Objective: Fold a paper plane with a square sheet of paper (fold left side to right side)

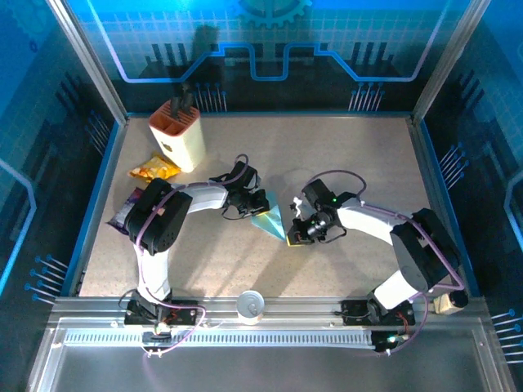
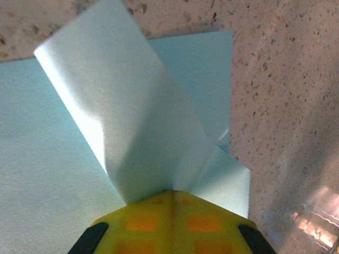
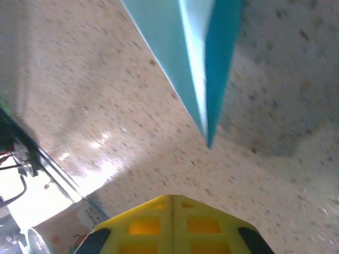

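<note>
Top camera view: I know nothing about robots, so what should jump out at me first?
The light-blue paper, folded to a point, lies in the middle of the table. The left hand pinches a raised flap of it; the right hand is shut close to its tip, not touching. At the far left stands a cream knife block with a yellow snack packet beside it.

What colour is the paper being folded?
Light blue, plain with no pattern. The paper shows best in the left wrist view.
</note>
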